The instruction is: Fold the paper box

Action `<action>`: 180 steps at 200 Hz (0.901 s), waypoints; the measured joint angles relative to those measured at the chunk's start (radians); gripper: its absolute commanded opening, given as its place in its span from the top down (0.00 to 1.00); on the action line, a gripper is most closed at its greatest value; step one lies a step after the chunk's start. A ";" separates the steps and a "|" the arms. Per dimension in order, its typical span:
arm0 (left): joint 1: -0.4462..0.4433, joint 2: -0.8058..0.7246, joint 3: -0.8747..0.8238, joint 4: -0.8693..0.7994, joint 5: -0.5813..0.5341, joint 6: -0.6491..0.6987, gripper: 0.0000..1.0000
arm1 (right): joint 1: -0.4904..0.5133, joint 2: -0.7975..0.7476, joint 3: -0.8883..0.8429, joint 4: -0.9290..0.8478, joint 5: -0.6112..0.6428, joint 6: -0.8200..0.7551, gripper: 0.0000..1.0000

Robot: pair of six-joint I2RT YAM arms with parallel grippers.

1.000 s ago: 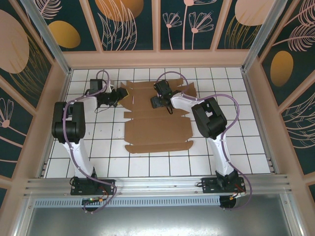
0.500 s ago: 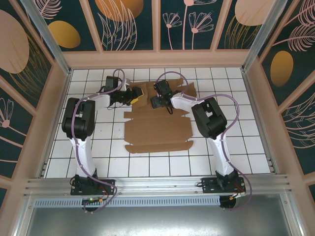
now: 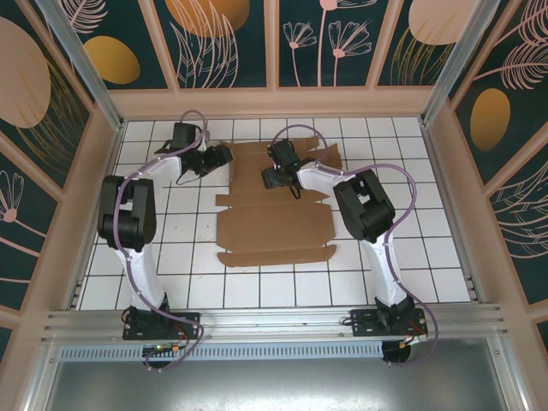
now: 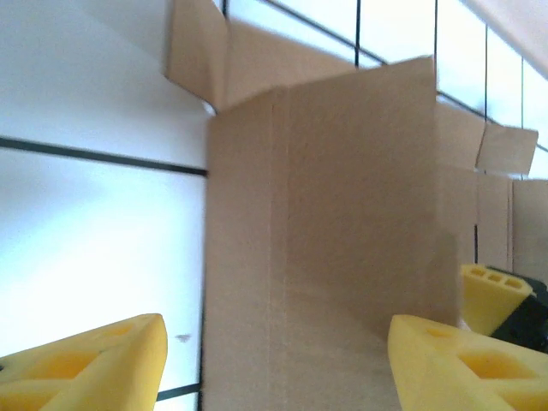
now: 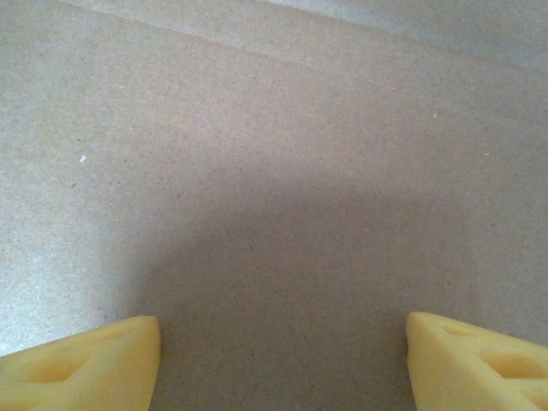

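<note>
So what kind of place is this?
Probably a robot practice booth, not a home: a left arm and right arm bolted to a metal rail, a white tiled table, and painted leaf-pattern walls closing it in.

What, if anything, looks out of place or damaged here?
Nothing looks damaged. The paper box lies flat on the tiled table, except one far-left flap, which seems raised in front of the open left gripper.

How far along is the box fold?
Barely begun: the paper box lies mostly flat on the tiles. In hand: the left arm has open jaws around a raised far-left flap; the right arm holds open jaws low over the far panel. Left: the remaining walls and flaps.
</note>
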 measured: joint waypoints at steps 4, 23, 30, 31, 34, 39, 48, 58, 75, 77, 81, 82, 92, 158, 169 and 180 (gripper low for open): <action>0.004 -0.008 0.000 -0.003 -0.005 0.003 0.32 | 0.000 0.000 0.000 0.000 0.000 0.000 0.27; 0.024 -0.036 0.001 -0.008 -0.022 0.018 0.32 | 0.000 0.000 0.000 0.000 0.000 -0.002 0.27; 0.027 -0.042 0.001 -0.009 -0.024 0.021 0.32 | 0.000 0.000 0.000 0.000 0.000 -0.003 0.27; 0.027 -0.042 0.001 -0.009 -0.024 0.021 0.32 | 0.000 0.000 0.000 0.000 0.000 -0.003 0.27; 0.028 -0.043 0.001 -0.009 -0.024 0.022 0.32 | 0.000 0.000 0.000 0.000 0.000 -0.003 0.27; 0.028 -0.043 0.001 -0.009 -0.025 0.024 0.33 | 0.000 0.000 0.000 0.000 0.000 -0.003 0.27; 0.028 -0.043 0.001 -0.009 -0.024 0.024 0.34 | 0.000 0.000 0.000 0.000 -0.001 -0.003 0.27; 0.028 -0.043 0.001 -0.011 -0.021 0.024 0.35 | 0.000 0.000 0.000 0.000 -0.002 -0.003 0.27; 0.027 -0.043 0.001 -0.009 -0.018 0.024 0.37 | 0.000 0.000 0.000 0.000 -0.003 -0.003 0.27; 0.027 -0.043 0.001 -0.009 -0.018 0.024 0.37 | 0.000 0.000 0.000 0.000 -0.003 -0.003 0.27; 0.027 -0.043 0.001 -0.009 -0.019 0.024 0.37 | 0.000 0.000 0.000 0.000 -0.003 -0.003 0.27; 0.027 -0.043 0.001 -0.010 -0.019 0.024 0.37 | 0.000 0.000 0.000 0.000 -0.003 -0.003 0.27; 0.027 -0.043 0.001 -0.010 -0.023 0.024 0.40 | 0.000 0.000 0.000 0.000 -0.003 -0.003 0.28; 0.023 -0.005 0.021 -0.075 -0.151 0.088 0.82 | 0.000 0.000 0.000 0.000 -0.004 -0.003 0.32; 0.016 0.015 0.033 -0.094 -0.188 0.096 0.84 | 0.000 0.000 0.001 0.000 -0.005 -0.003 0.33; 0.005 0.035 0.046 -0.113 -0.225 0.108 0.86 | 0.000 0.000 0.001 0.000 -0.006 -0.003 0.33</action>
